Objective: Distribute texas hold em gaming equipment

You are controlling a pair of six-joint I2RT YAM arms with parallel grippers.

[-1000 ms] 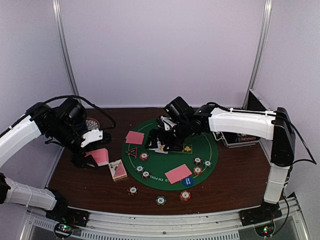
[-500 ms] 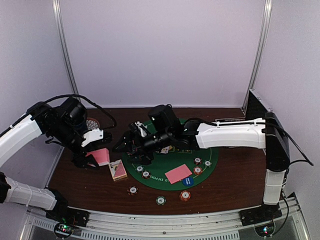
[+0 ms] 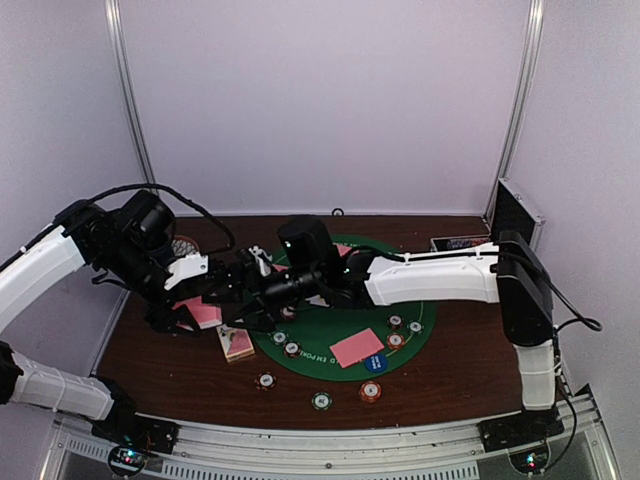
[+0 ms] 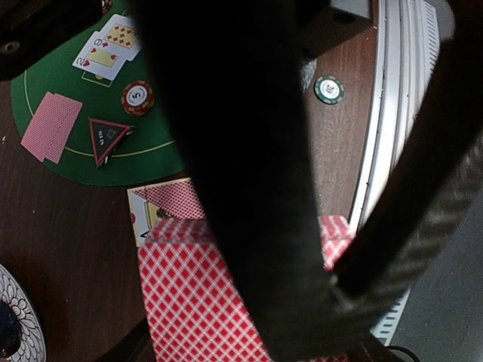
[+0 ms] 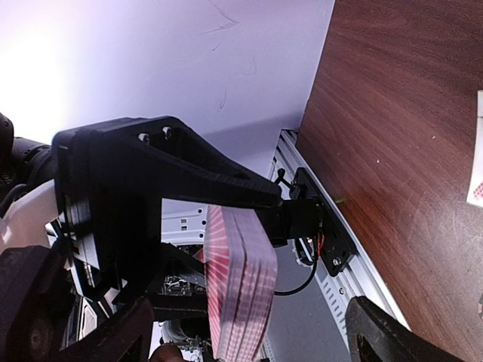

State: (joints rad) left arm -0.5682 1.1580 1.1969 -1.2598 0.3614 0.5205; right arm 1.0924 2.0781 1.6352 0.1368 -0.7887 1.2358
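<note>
The left end effector is clamped on the deck of pink-backed cards, and the right end effector stands wide with that deck edge-on between its fingers, touching neither. If they close on several cards rather than one, the pull could likely drag the deck loose and scatter it over the counter below. The two end effectors are also near enough to collide.

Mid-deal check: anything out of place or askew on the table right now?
Nothing spilled or damaged. The small pink-and-white stack of cards beside the round green felt mat lies crooked on the dark wooden table, and three striped poker chips sit off the mat near the front edge.
</note>
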